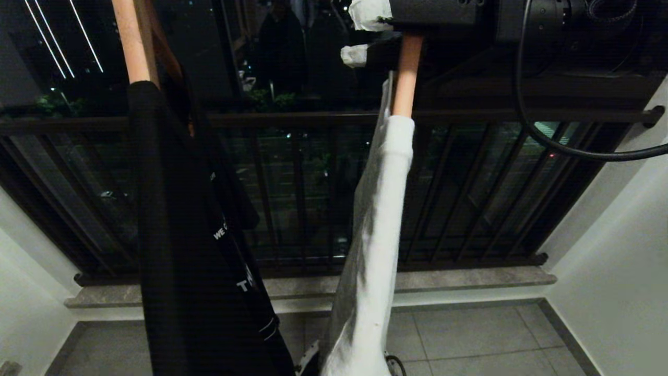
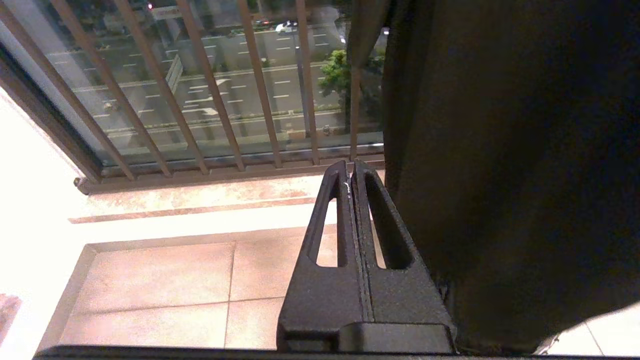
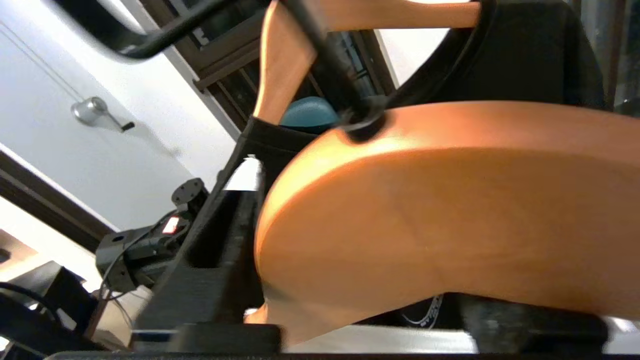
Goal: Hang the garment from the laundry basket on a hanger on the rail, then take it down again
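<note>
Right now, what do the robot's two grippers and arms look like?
The left gripper has matte black, grainy, tapering fingers, each with a long slot. The right gripper has white-wrapped fingertips on a black boxy body; a black cable loops from the arm.

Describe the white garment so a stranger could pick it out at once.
Start at the barred window. Two garments hang before it on wooden hangers. The white garment is the right one, under the right gripper; its neighbour, the black garment, is dark with white lettering.
</note>
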Motion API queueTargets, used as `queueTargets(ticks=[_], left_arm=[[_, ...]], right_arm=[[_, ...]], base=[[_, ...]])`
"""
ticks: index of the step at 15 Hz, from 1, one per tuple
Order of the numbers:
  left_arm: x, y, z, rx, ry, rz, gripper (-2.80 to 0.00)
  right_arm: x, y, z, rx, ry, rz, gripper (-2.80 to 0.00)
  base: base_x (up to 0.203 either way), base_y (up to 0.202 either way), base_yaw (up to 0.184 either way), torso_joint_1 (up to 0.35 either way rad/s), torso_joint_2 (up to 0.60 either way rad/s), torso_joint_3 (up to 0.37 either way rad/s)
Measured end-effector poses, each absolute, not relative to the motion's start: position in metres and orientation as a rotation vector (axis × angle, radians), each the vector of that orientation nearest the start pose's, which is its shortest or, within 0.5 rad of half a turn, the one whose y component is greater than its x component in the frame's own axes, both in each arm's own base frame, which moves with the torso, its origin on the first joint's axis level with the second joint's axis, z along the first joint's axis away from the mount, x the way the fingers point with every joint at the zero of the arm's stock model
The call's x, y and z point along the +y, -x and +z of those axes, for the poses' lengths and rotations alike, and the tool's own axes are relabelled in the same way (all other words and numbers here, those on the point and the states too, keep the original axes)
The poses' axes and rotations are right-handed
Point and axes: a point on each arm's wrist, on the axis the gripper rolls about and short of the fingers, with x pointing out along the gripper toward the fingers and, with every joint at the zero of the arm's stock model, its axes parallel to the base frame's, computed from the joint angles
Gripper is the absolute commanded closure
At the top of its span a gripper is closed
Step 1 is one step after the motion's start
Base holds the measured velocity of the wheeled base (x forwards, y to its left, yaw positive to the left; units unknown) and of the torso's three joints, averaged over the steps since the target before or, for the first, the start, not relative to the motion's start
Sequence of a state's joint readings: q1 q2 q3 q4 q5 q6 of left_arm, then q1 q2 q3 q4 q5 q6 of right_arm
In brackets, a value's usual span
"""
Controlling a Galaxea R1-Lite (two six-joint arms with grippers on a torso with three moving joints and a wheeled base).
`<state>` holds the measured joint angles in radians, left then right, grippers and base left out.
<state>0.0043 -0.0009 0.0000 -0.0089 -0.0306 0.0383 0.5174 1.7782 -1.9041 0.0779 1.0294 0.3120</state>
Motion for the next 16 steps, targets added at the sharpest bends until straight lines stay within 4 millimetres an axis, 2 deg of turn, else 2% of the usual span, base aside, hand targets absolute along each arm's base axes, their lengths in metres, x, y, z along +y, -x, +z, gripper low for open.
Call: queueTargets(ticks=[8, 16], left_arm=[[-0.001, 0.023, 0.076, -0.010, -0.038, -0.026, 0.00], [-0.001, 0.023, 0.076, -0.010, -0.038, -0.026, 0.00]], right_arm=[[0.158, -0.241, 0.384, 0.244, -0.253, 1.493, -2.80], [0.115, -0.195, 0.380, 0.243, -0.262, 1.422, -2.80]], base=[[0.000, 0.000, 0.000, 0.000, 0.00, 0.000], [0.000, 0.000, 0.000, 0.000, 0.00, 0.000]])
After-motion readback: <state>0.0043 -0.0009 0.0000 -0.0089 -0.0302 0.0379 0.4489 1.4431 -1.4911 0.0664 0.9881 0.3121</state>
